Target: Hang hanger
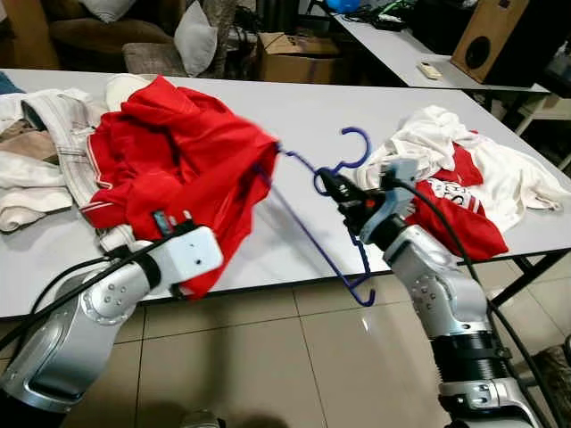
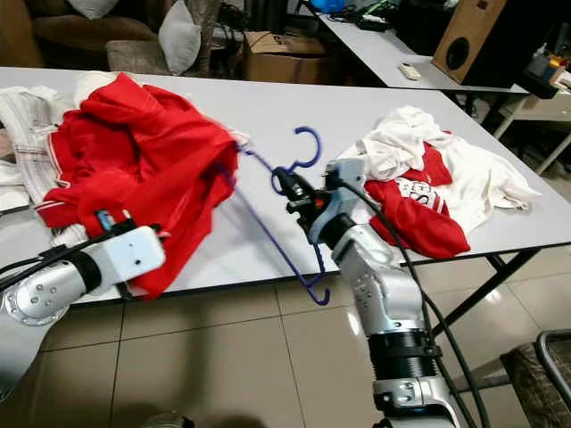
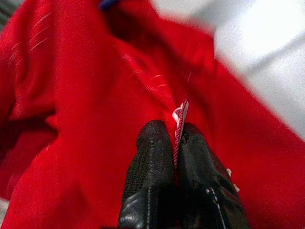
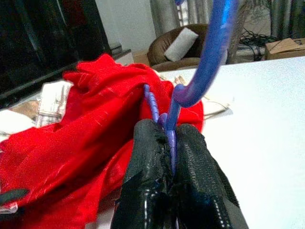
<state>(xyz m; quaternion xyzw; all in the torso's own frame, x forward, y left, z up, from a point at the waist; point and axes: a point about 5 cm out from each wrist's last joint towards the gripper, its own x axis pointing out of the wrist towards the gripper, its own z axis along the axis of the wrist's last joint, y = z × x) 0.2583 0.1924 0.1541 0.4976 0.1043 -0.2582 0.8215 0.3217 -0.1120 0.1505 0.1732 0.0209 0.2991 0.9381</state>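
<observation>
A: Right tool [image 1: 332,185]?

B: R arm comes up from the lower right, forearm angled up and toward the middle, wrist above the worktop [image 1: 294,116] front edge. Fingers [image 4: 147,157] pressed together, pinching the blue hanger [image 1: 317,218] at its neck, just under the hook.

A: Hanger pose?

B: Hook up, curling above the tool. One arm of it runs left into the red shirt [image 1: 178,169]; the other slants down past the worktop edge and ends in a bend over the floor [image 1: 294,357]. So it's tilted, held in air, not lying flat.

A: Left tool [image 3: 174,152]?

B: L arm reaches in from the lower left, elbow low, forearm rising toward the shirt's lower hem near the front edge. In the wrist view its fingers [image 3: 150,157] are squeezed shut on a thin fold of red fabric w/ a bit of white trim. Shirt is bunched, lifted on its right side where the hanger end goes in, rest heaped on the worktop.

A: Other stuff?

B: White clothes [image 1: 45,152] at the left, touching the shirt. Red-and-white pile [image 1: 464,187] at the right, just beyond the R wrist. Cardboard box [image 1: 294,55] and a speaker [image 1: 486,40] behind, well apart.
</observation>
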